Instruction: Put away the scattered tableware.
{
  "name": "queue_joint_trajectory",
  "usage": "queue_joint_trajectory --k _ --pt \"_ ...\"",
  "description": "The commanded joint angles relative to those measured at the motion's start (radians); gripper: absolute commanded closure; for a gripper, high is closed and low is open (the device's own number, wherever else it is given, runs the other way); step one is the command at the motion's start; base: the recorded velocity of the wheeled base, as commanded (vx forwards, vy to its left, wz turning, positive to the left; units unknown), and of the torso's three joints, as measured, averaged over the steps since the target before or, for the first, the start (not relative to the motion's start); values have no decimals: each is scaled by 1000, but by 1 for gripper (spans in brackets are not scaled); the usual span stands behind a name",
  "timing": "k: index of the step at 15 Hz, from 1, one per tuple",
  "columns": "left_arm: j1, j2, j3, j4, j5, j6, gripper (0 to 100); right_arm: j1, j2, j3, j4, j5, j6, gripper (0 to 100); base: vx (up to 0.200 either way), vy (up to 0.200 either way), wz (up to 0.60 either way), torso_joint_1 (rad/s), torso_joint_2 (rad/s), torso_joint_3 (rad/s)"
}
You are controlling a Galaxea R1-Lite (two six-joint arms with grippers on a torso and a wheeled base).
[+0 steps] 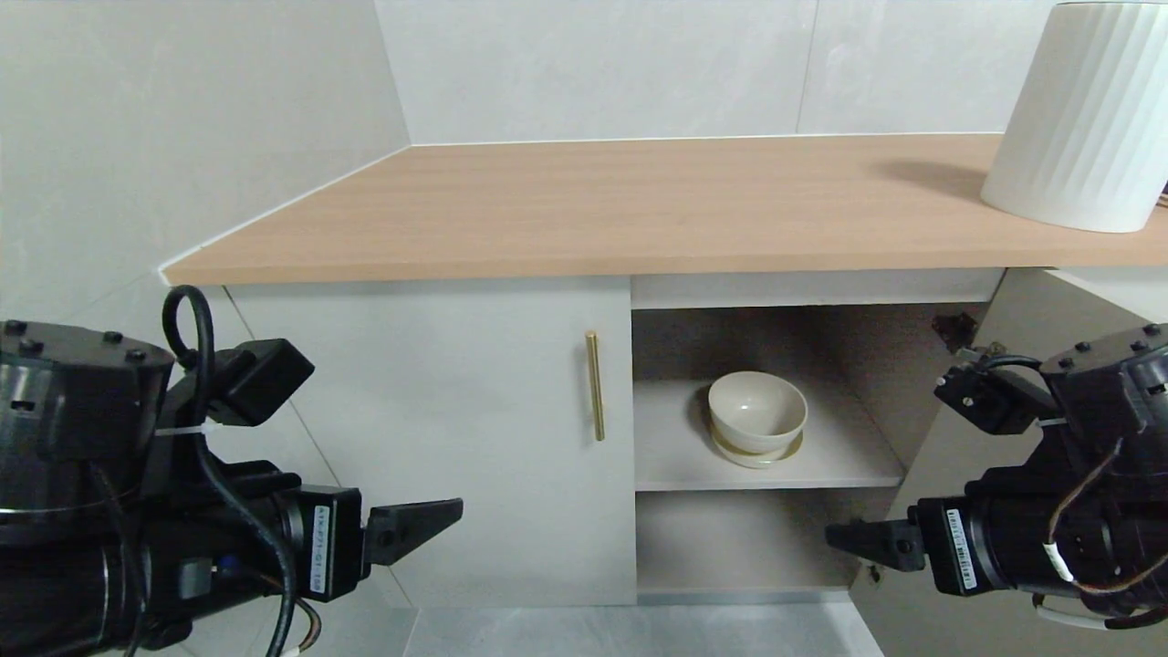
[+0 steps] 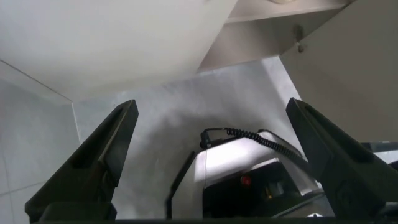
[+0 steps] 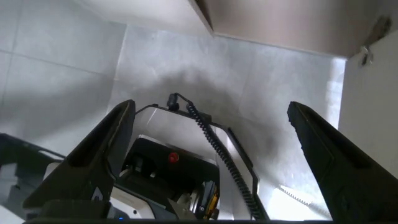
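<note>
Head view: bowl (image 1: 757, 411) on plate (image 1: 757, 452). Wrist views: end effectors (image 2: 211, 106) (image 3: 210, 106) spread.

Beneath the bowl (image 1: 757, 411), a saucer (image 1: 757, 453) showed only its rim, the rest covered. Up and right of the bowl, a white ribbed vessel (image 1: 1081, 119), perhaps a lampshade, was cut by the picture's edges, and a brown sliver (image 1: 1164, 195) at its base was too small to identify. Right of the bowl, the open cabinet door (image 1: 940, 456) ran behind the right arm. The left gripper (image 2: 211, 106) and right gripper (image 3: 210, 106) had their finger roots cropped.
</note>
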Motion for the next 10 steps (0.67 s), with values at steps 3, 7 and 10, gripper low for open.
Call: queue_joint_trajectory --k 3,7,10 --pt "-2 9 7 0 -1 -17 0 8 -20 4 0 -2 0 0 -200 0 0 4 4 -1" --pt "-3 12 9 0 -3 -19 0 10 -22 5 1 -1 -1 0 -200 0 0 0 0 8" --pt "-6 26 9 0 -3 -20 0 10 -2 5 1 1 -1 0 -200 0 0 -4 -2 4"
